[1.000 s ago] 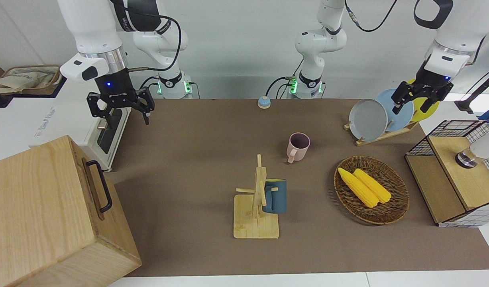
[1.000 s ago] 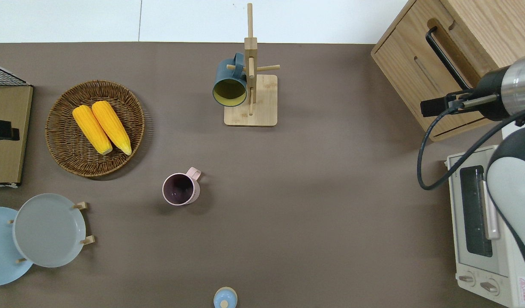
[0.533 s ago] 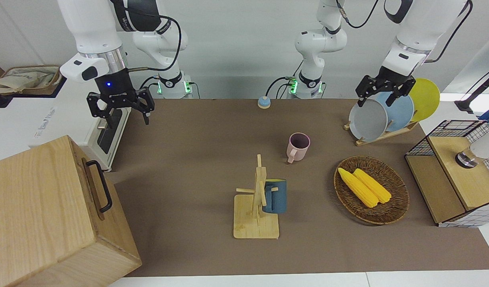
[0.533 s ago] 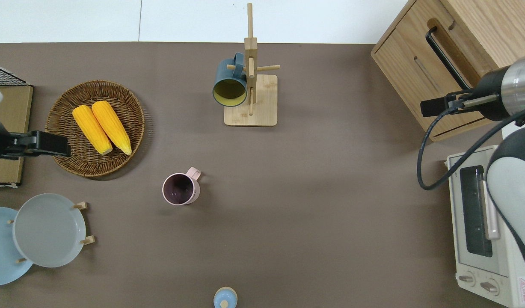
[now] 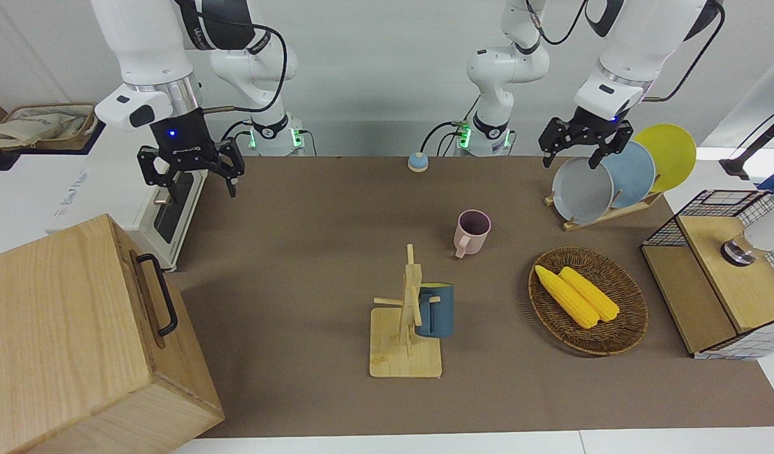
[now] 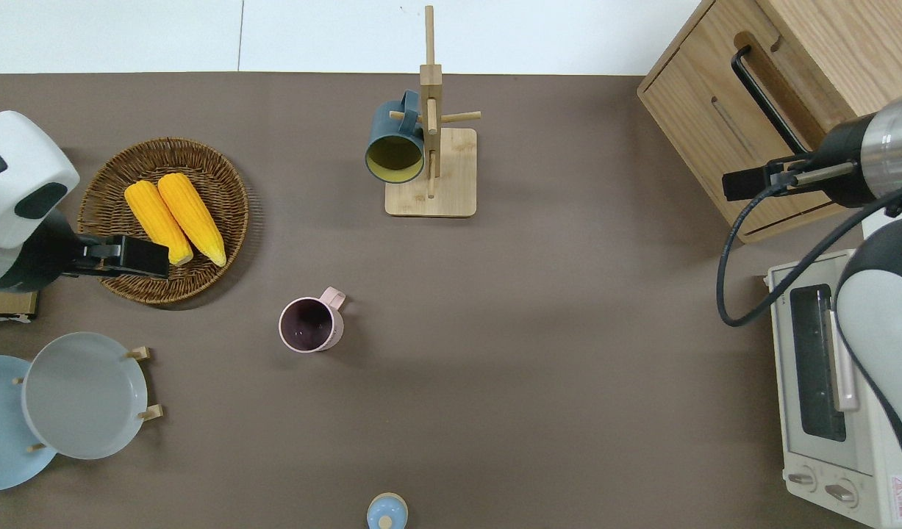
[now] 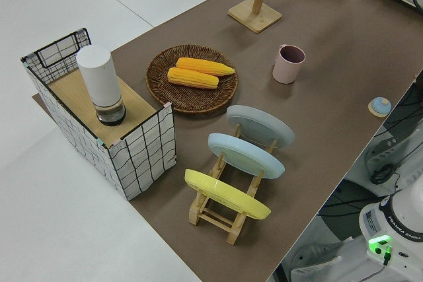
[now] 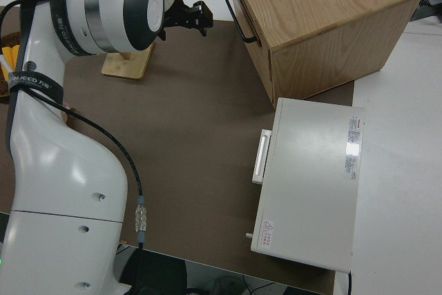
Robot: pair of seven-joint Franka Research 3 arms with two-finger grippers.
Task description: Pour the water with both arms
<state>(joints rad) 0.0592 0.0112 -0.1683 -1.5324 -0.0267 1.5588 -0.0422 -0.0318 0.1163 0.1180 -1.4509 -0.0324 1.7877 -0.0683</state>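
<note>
Over the wicker basket (image 6: 164,220), high above its rim toward the pink mug, hung the left gripper (image 5: 579,146), its fingers spread with nothing between them. Two yellow corn cobs (image 6: 175,218) lay side by side in that basket, and in the overhead view the gripper's black tip reached the nearer end of one cob, though it was well above it. The right arm was parked, the right gripper (image 5: 191,169) likewise spread and empty.

Near the middle of the brown table mat (image 6: 553,330) stood the pink mug (image 6: 309,325), upright, its handle turned away from the robots. Open mat lay all round it, and a wide bare stretch ran from it toward the right arm's end. Farther from the robots, close to the mat's edge, stood the wooden mug tree (image 6: 430,139) with a dark blue mug (image 6: 394,148) hanging on a peg, mouth tipped sideways.

Nearer the robots than the basket, a plate rack (image 5: 604,214) held a grey plate (image 5: 582,189), a light blue plate (image 5: 633,176) and a yellow plate (image 5: 667,154) on edge. A wire-sided box (image 7: 109,127) at the left arm's end carried a white cylinder (image 7: 100,84). At the right arm's end stood a wooden cabinet (image 5: 77,334) and a white toaster oven (image 6: 833,382). A small blue knob (image 6: 387,512) sat at the mat's edge nearest the robots.
</note>
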